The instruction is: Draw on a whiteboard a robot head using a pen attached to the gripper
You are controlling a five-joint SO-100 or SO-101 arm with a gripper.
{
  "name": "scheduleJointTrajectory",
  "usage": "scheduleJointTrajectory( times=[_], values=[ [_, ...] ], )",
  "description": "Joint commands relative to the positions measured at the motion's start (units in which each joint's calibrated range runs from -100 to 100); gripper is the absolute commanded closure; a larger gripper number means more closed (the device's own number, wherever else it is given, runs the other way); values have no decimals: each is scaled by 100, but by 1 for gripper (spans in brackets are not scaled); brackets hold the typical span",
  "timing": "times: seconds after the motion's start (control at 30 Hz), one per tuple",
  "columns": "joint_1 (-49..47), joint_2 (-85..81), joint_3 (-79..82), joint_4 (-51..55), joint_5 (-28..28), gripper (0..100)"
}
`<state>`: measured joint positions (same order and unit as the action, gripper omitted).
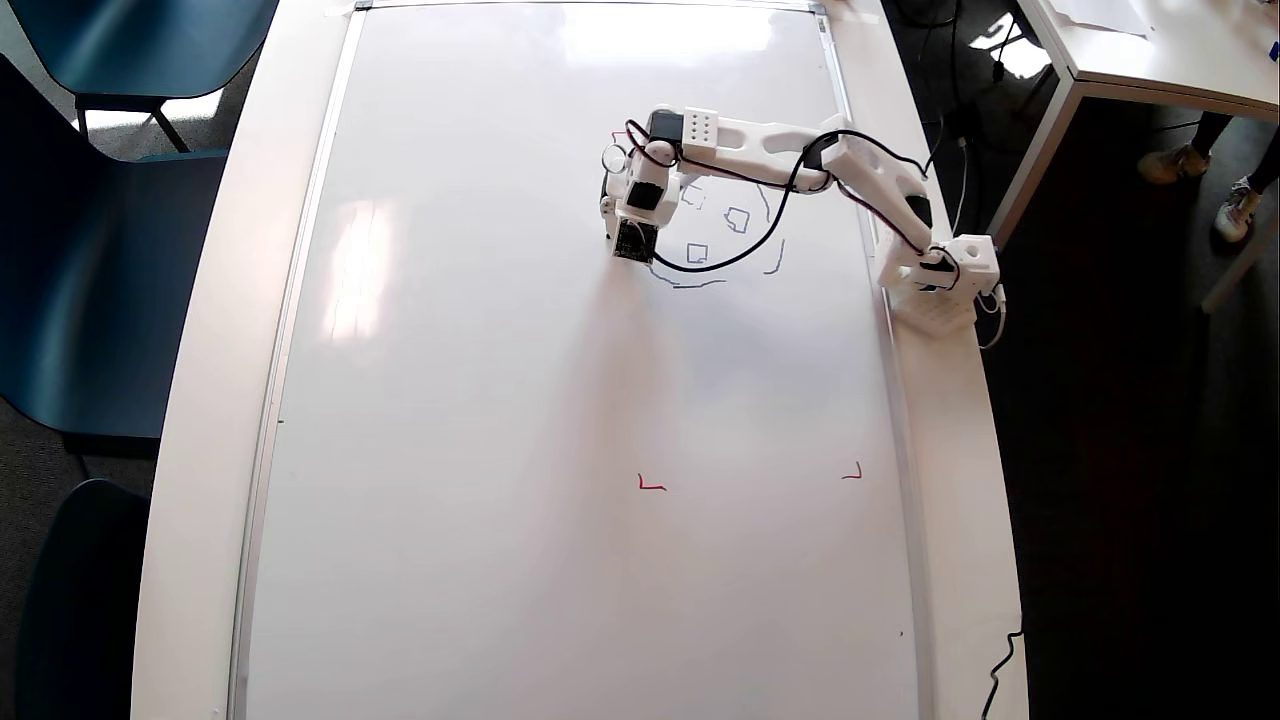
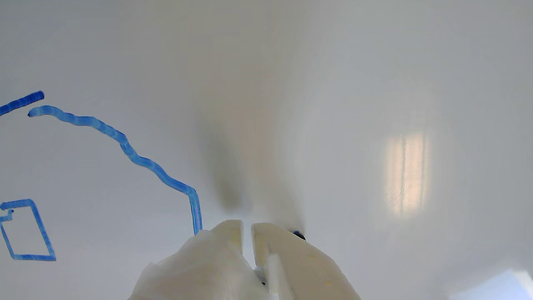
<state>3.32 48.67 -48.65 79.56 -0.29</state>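
The whiteboard point(image 1: 500, 450) covers most of the table. The robot head point(image 1: 690, 284) is a thin dark-blue outline with small squares point(image 1: 737, 220), partly hidden under the arm. My gripper point(image 1: 633, 240) hangs over the drawing's left edge. In the wrist view the gripper point(image 2: 247, 225) shows two white fingers point(image 2: 225, 250) almost together, with only a thin slit between them. The pen's dark tip point(image 2: 298, 235) peeks out behind the right finger, touching the whiteboard point(image 2: 374, 83). A wavy blue line point(image 2: 125, 148) ends at the left finger, and a blue square point(image 2: 25, 231) lies at the left.
The arm's base point(image 1: 945, 275) stands on the table's right rim. Two red corner marks point(image 1: 651, 486) point(image 1: 853, 474) sit lower on the board. Blue chairs point(image 1: 100, 250) stand to the left. Another table point(image 1: 1150, 50) and someone's feet point(image 1: 1180, 165) are at the upper right.
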Motion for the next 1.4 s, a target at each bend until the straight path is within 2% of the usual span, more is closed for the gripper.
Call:
scheduleJointTrajectory(
  times=[0.0, 0.67, 0.87, 1.37],
  values=[
    [217, -49, -151, 2, -14, 99],
    [475, -175, -241, 298, -3, 99],
    [482, -653, 449, 280, -14, 99],
    [121, -686, 430, 280, -110, 99]
  ],
)
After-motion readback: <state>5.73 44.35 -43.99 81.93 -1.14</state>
